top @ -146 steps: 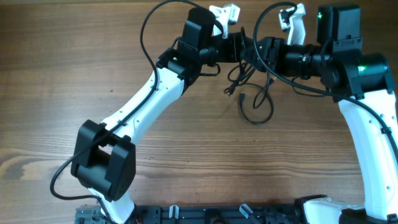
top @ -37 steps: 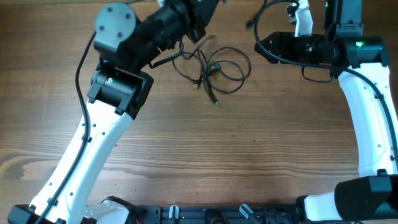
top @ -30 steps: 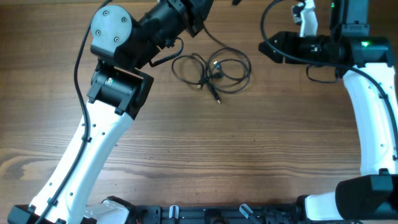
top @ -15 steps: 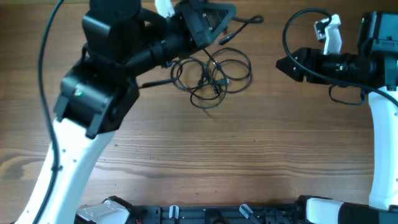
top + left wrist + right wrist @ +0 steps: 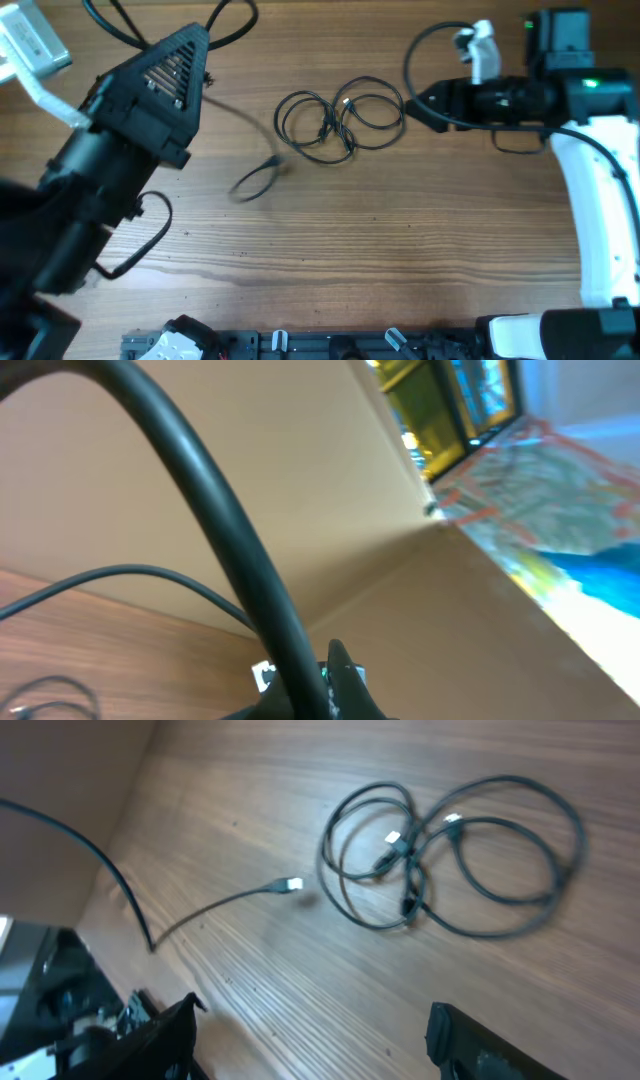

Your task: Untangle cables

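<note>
Left pincer: clenching loose cable, dangling at 8 o'clock from cables.
Right pincer: gaping empty, hovering at their 3 o'clock.
Cables: lying looped together on table.

Thin blk cables lie in overlapping loops, one strand apart.

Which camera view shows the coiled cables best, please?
The right wrist view: the cables lie in the upper middle and right of the frame, with loops and plug ends sharp and one cord trailing off left. The overhead view shows the cables whole but small, the trailing cord blurred. The left wrist view catches at most a sliver at its lower-left corner.
</note>
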Available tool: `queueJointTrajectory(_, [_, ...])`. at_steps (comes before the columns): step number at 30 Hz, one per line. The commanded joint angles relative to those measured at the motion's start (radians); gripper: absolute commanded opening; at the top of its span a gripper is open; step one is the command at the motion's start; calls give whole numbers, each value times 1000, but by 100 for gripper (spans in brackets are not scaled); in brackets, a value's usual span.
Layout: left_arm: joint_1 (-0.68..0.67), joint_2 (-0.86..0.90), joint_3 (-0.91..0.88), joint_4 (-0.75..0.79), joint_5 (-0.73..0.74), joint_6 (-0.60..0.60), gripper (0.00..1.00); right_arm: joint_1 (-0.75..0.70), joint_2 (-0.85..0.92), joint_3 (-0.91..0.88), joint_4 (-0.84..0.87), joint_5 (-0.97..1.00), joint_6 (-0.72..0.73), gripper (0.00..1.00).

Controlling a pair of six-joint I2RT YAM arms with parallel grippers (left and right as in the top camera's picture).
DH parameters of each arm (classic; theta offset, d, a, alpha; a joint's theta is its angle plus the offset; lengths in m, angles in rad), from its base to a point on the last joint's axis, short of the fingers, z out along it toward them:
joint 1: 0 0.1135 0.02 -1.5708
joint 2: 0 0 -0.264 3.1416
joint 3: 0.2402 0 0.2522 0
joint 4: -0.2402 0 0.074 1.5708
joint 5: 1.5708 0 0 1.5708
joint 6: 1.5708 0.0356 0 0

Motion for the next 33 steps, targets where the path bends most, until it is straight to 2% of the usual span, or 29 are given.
queueJointTrajectory(1, [0,78,-7,-42,-127,56,4,70,46,16,71,-18,14,76])
queueJointTrajectory(9, [37,266,-7,-224,-175,142,4,80,53,16,105,2,55,79])
queueJointTrajectory(13, [73,348,-7,-405,-175,142,4,80,53,16,75,105,107,80])
queueJointTrajectory(18, [75,503,-16,-623,-156,129,4,80,53,16,76,115,106,84])
queueJointTrajectory(22, [75,588,-101,-617,-157,116,4,80,53,16,72,127,106,84])
queueJointTrajectory(26, [84,603,-241,-607,-231,8,4,80,53,16,67,145,107,84])
queueJointTrajectory(28, [95,603,-343,-573,-255,-22,4,80,53,16,70,145,113,86])
queueJointTrajectory(33, [95,603,-566,-403,-177,-20,4,80,53,16,60,205,137,87])
